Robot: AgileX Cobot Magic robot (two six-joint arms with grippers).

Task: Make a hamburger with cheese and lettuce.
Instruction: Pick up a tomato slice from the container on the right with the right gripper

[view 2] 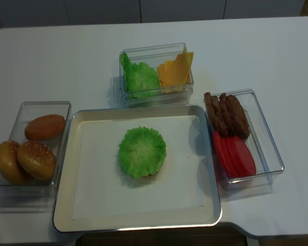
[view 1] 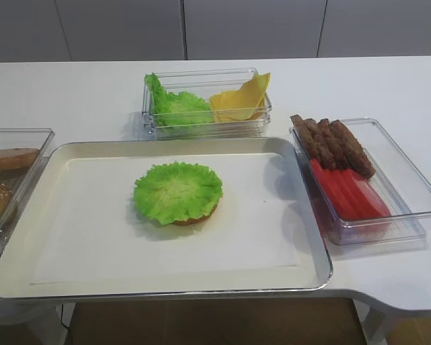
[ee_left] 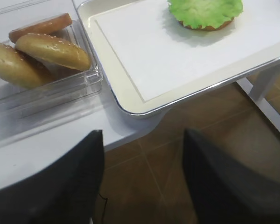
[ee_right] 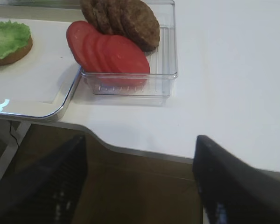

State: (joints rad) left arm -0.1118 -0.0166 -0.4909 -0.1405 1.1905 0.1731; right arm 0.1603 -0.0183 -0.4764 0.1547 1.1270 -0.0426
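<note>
The hamburger was sitting near the middle of the tray, on the white paper liner, and so far it was just a tan bun base with the lettuce draped flat on top, ruffled edge hanging a bit past the bun. The cheese was in the clear box behind the tray, slices leaning up in its right half, next to a bunched pile of green leaves in the left half. Off to the right was another clear container with brown patties at the back and red tomato slices in front (all fanned out on edge). On the left, a bin held the spare buns. The left gripper hung above the table edge with its fingers partly open and nothing between them. Same deal with the right gripper: fingers a bit wider apart, empty, hovering off the front edge of the table near the tomato container.
</note>
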